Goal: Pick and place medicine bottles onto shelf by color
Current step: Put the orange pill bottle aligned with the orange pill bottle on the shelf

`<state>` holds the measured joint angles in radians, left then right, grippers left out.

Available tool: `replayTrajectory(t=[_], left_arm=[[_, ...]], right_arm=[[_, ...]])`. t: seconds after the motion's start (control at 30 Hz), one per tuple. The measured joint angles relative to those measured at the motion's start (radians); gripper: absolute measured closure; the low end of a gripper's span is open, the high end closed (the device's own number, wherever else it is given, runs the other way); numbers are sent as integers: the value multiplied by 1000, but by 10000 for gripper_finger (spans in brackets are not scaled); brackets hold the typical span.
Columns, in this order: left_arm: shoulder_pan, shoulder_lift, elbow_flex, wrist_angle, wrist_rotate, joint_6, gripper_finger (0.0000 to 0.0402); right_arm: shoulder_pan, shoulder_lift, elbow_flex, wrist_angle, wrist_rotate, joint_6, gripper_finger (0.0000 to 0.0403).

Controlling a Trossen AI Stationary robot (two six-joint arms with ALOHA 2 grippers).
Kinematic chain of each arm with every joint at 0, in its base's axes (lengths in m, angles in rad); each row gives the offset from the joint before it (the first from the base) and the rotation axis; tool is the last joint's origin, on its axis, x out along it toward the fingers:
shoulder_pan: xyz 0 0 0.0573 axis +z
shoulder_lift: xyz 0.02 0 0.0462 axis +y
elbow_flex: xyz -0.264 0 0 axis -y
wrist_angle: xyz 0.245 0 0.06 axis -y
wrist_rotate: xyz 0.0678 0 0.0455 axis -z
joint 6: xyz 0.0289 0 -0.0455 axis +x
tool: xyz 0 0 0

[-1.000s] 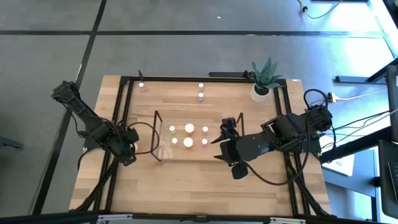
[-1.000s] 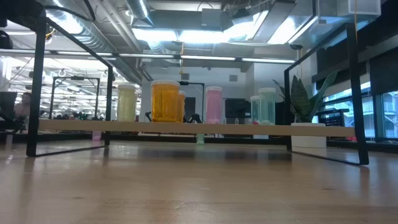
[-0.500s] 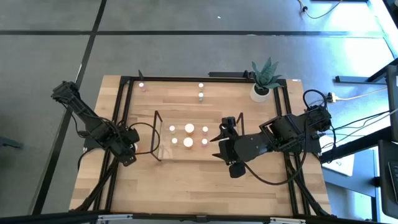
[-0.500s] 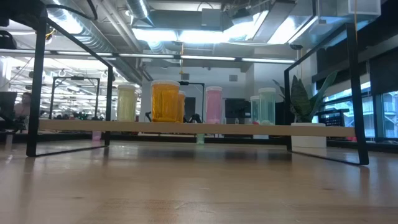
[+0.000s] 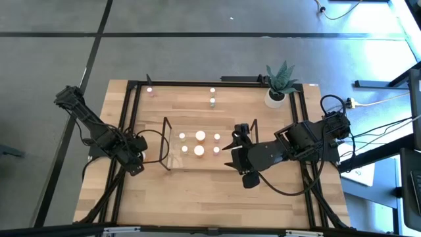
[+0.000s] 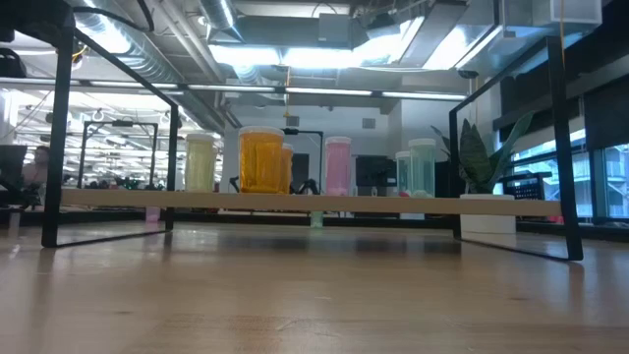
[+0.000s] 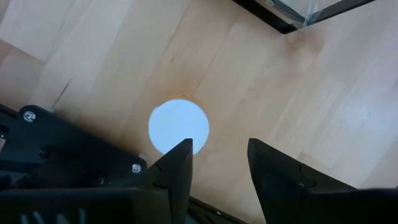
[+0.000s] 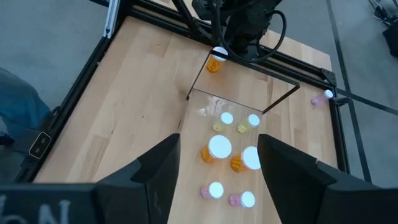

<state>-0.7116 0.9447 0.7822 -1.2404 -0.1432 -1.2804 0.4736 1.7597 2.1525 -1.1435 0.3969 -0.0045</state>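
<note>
The clear shelf (image 5: 166, 143) stands mid-table. On it stand several white-capped bottles (image 5: 200, 136); the low view shows them as yellow (image 6: 200, 162), orange (image 6: 260, 157), pink (image 6: 337, 164) and green (image 6: 421, 167). My left gripper (image 7: 219, 155) is open and points down, left of the shelf. Below it an orange bottle with a white cap (image 7: 178, 126) stands on the table; it also shows in the right wrist view (image 8: 216, 60). I cannot tell whether a finger touches it. My right gripper (image 8: 217, 146) is open and empty at the shelf's right end (image 5: 232, 151).
A pink bottle (image 5: 150, 91) stands at the far left of the table, and two more bottles (image 5: 212, 96) stand at the far middle. A potted plant (image 5: 279, 85) stands at the far right. Black frame bars (image 5: 197, 83) run along the table's edges.
My right gripper has stayed still at the shelf's right end. It has stayed open.
</note>
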Motion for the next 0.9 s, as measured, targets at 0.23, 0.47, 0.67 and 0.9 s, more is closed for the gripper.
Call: replayTrajectory(t=[0.23,0.47,0.67,0.9], left_arm=[[0,0,-21,5,1,0,250],[0,0,-60,31,4,1,176],[6,11,-92,41,-3,8,107],[58,73,-92,47,-4,9,88]], right_arm=[[0,0,0,0,0,-1,186],[0,0,0,0,1,1,186],[0,0,0,0,1,0,186],[0,0,0,2,1,-1,186]])
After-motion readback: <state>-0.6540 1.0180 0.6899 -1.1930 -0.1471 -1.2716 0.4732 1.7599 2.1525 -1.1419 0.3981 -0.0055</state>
